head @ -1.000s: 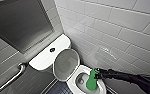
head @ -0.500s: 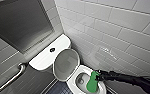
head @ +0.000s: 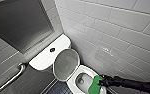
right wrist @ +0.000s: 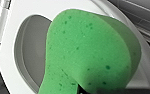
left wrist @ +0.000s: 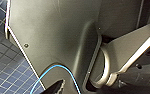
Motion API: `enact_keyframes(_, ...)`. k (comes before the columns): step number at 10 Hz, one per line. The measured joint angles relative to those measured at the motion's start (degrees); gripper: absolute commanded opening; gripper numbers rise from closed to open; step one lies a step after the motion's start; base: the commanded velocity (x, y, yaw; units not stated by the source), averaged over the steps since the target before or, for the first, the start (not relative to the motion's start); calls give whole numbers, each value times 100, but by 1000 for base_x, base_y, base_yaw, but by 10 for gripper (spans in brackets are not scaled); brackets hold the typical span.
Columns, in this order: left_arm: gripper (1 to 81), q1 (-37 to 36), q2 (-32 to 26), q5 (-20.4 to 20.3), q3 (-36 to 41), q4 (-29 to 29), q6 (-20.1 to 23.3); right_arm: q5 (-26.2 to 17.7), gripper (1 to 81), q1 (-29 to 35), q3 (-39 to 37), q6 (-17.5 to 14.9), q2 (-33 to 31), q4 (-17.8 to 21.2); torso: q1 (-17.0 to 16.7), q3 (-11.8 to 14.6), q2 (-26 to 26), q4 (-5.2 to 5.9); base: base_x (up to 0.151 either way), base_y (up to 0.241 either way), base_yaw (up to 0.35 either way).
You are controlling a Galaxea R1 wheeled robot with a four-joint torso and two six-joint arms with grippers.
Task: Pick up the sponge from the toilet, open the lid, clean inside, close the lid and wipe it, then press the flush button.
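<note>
The lid (head: 66,63) stands open, its greyish inner face leaning back toward the tank. On the white tank top (head: 42,60) sits the small dark flush button (head: 52,49). My right arm reaches in from the right, and its gripper (head: 102,82) is shut on the bright green sponge (head: 94,86). The sponge hangs over the right side of the seat rim (head: 74,75), above the bowl. Seen from the right wrist, the sponge (right wrist: 91,55) is bent over in front of the white seat (right wrist: 8,65) and the bowl opening.
A white tiled wall (head: 116,30) runs close along the toilet's right side. A metal grab bar (head: 13,77) and a dark wall panel (head: 18,22) are on the left. Dark blue floor tiles (left wrist: 6,72) and a blue cable (left wrist: 53,67) lie beside my own body.
</note>
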Motion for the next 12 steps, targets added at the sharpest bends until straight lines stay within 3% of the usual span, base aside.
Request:
enact_keyframes(3, 811, -1, 99, -2, 2, 108, 2, 251, 10, -194, 612, 204, -380, -61, 0, 0, -2, 0, 0, 0, 0)
enact_keyframes(6, 811, 16, 105, 0, -1, 135, 4, 358, 10, -312, 758, 249, -567, -66, 0, 0, -4, 0, 0, 0, 0)
enact_keyframes(10, 811, 13, 88, -5, -4, 135, 4, -20, 10, -122, -446, 284, 201, -20, 0, 0, -4, 0, 0, 0, 0)
enact_keyframes(12, 811, 13, 66, -2, -4, 135, 4, -318, 10, -15, -1392, 282, 769, 250, 0, 2, -6, 0, 0, 0, 0)
